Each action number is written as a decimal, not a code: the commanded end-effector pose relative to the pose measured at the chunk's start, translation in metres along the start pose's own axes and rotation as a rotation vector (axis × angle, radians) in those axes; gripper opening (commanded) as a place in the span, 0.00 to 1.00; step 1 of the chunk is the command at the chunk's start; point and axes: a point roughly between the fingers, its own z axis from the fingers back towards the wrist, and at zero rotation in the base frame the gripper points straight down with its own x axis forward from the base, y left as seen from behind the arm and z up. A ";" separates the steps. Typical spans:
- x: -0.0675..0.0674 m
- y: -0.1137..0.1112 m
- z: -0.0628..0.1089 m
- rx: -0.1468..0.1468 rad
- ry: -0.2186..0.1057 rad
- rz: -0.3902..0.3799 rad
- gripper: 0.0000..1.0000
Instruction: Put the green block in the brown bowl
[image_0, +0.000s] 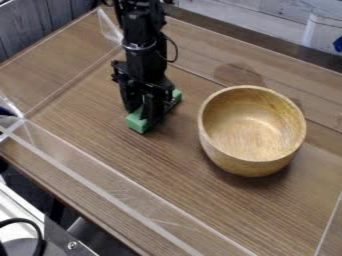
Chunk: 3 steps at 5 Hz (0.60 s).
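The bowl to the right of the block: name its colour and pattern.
Light brown wood with visible grain, best seen in the camera view.

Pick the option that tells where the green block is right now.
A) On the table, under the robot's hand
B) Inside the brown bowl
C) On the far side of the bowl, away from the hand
A: the green block shows on the wooden table beneath the hand, outside the brown bowl.
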 end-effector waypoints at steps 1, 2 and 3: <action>0.013 0.003 0.033 0.044 -0.105 -0.034 0.00; 0.017 0.003 0.046 0.062 -0.150 -0.068 0.00; 0.019 0.001 0.066 0.044 -0.233 -0.074 0.00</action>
